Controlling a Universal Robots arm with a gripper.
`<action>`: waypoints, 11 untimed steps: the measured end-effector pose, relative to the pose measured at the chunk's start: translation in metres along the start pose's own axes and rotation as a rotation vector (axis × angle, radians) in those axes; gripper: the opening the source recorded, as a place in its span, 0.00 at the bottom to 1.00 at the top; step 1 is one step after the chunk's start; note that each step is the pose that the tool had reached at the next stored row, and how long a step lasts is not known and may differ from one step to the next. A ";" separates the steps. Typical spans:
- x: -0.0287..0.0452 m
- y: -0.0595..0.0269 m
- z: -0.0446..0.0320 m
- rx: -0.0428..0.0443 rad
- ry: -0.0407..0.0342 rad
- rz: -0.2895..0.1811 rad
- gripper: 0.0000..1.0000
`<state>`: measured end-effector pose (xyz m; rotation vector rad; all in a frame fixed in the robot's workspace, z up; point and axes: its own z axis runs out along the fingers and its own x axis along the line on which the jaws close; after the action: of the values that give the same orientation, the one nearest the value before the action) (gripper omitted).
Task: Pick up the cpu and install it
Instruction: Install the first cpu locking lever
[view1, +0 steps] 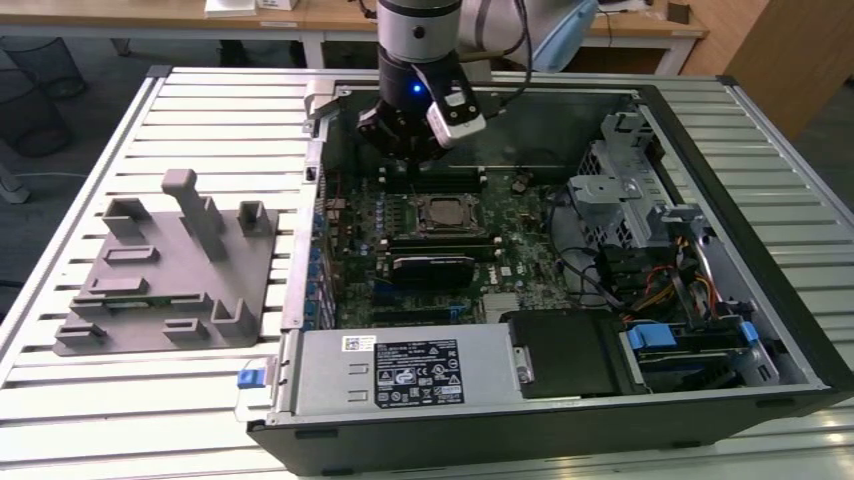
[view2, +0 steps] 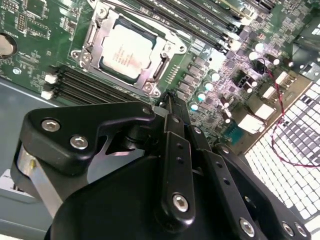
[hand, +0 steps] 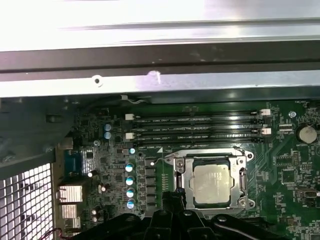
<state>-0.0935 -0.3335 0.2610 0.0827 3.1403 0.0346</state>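
Note:
The cpu (view1: 441, 212), a flat square chip with a silver top, lies inside the metal-framed socket (view1: 412, 214) on the green motherboard of the open computer case. Both wrist views show the cpu (view2: 125, 50) (hand: 212, 184) seated level within the frame. My gripper (view1: 400, 150) hangs over the memory slots just beyond the socket, toward the far wall of the case and apart from the chip. In both wrist views its black fingertips (view2: 169, 100) (hand: 170, 197) are drawn together with nothing between them.
A black heatsink block (view1: 430, 268) sits on the board just nearer than the socket. A power supply (view1: 400, 370) fills the near side and a drive cage (view1: 627, 200) with cables the exterior view's right. A grey fixture (view1: 174, 270) stands on the slatted table to the left.

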 end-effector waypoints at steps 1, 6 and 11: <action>0.0014 -0.0001 0.0000 0.0000 0.0000 0.000 0.11; 0.0082 0.0006 0.0002 -0.0001 0.0000 0.000 0.11; 0.0132 0.0017 0.0004 -0.0001 0.0000 0.000 0.11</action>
<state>-0.1066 -0.3311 0.2606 0.0828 3.1403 0.0347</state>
